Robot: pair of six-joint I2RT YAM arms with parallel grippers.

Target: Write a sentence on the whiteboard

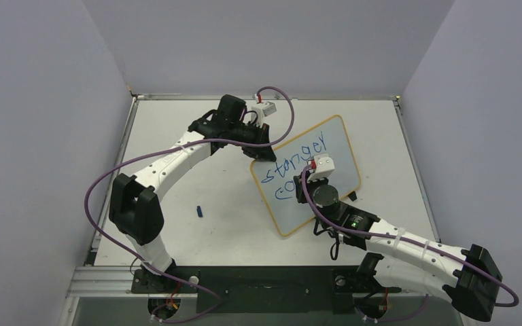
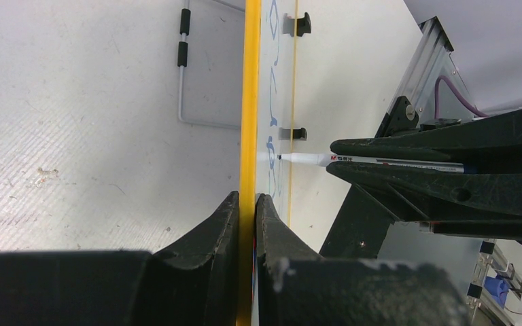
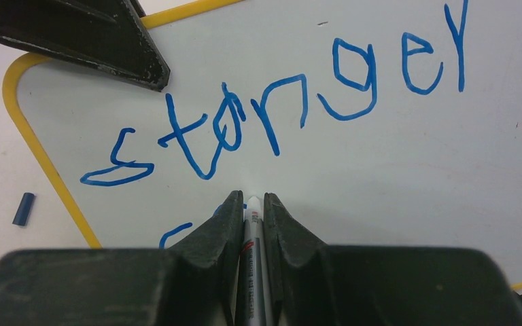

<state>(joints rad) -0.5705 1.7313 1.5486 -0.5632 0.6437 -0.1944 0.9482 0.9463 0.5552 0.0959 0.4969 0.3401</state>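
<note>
whiteboard (image 1: 343, 159) stands tilted on the table (image 1: 231, 224), right of centre. left gripper (image 2: 247, 198) is clamped on its yellow frame edge. right gripper (image 3: 250, 197) is closed on a marker (image 3: 251, 227), tip at the board under "stanger" of the sentence (image 3: 279, 115). a blue cap (image 1: 200, 211) lies left of the board.

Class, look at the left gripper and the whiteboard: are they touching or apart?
Touching. In the left wrist view the left gripper is shut on the whiteboard, one finger pressed against each side of its yellow frame, with no gap.
</note>
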